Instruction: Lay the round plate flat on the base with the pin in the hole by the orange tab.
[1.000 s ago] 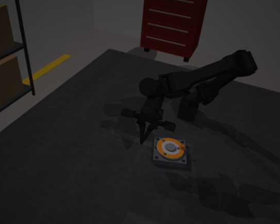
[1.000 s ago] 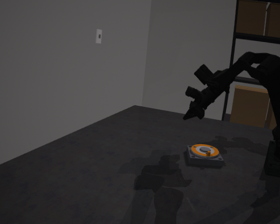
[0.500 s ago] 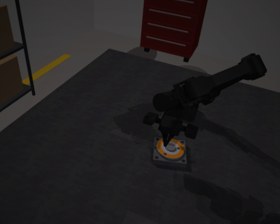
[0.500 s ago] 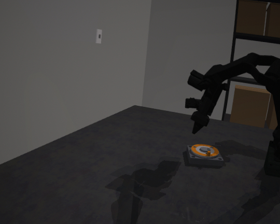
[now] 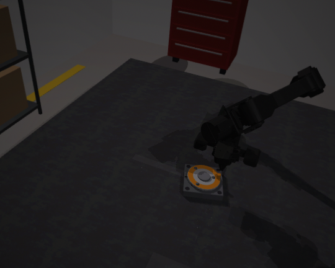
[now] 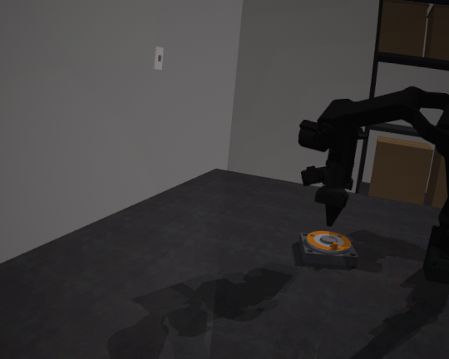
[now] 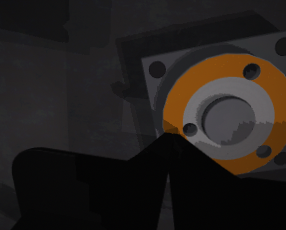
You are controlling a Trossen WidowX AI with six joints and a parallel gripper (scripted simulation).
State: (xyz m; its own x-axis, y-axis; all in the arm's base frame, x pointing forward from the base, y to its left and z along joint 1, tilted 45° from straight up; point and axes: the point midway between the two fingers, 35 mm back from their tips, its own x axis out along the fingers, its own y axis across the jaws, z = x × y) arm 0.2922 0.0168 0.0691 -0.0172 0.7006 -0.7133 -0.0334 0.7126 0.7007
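The gripper point(image 6: 329, 223) has its jaws pressed fully together with nothing between them, forming a single dark wedge that points straight down; in the exterior view the tip hangs just above the far edge of the round plate point(image 6: 329, 242), apart from it, and the wrist view puts the tip at the plate's rim beside one of its small holes point(image 7: 190, 129). The plate is an orange ring with a pale grey inner band, threaded over the grey post point(image 7: 229, 119) in the middle of the square grey base point(image 5: 188, 190), which sits on the dark table point(image 5: 82, 167) near the arm. The orange tab point(image 6: 335, 245) stands up from the plate on the side toward the exterior camera; the pin is not visible. The plate looks rigid, thin and fairly light, with a smooth face likely to be slippery under a fingertip, so pinching its flat rim would probably be awkward. The upright tab seems the natural purchase: the closed tip pushing sideways against it should turn the plate about the post until the hole meets the pin and the plate drops flat
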